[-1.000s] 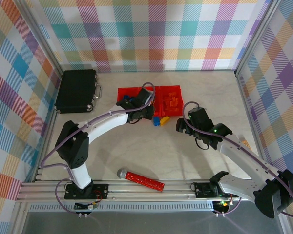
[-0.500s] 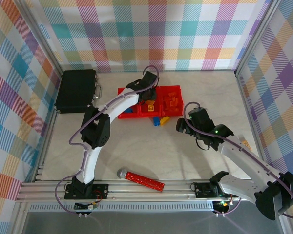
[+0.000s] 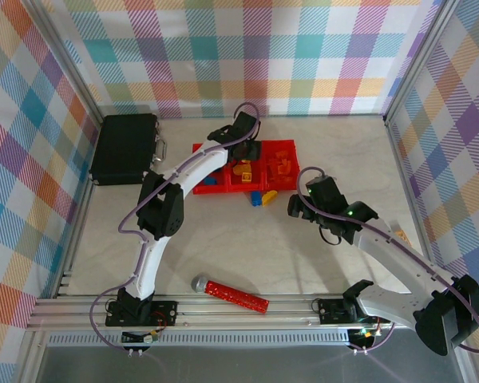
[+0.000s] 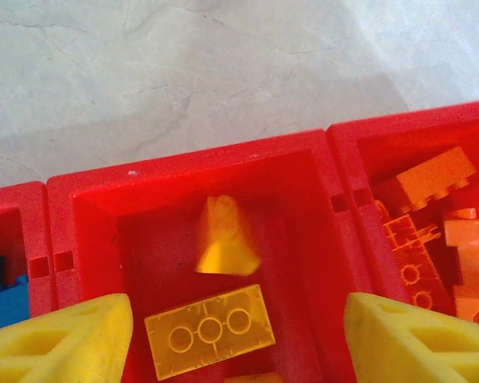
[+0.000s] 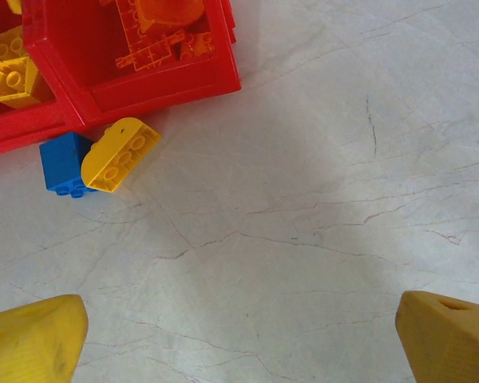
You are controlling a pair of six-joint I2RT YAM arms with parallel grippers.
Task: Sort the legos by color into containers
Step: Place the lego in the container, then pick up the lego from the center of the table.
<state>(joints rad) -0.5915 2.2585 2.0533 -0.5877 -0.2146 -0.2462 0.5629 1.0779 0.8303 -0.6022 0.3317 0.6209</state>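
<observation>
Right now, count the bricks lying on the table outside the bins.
2: a blue brick and a yellow brick, touching, beside the red bins. Others may be hidden.

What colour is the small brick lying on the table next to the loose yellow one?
The brick is blue; the right wrist view shows it best.

Lighting is bright and even, from overhead; the arms cast soft, faint shadows on the pale table. In the left wrist view one yellow lego is smeared by motion blur, and the red containers are oversaturated. The right wrist view is sharp.
</observation>
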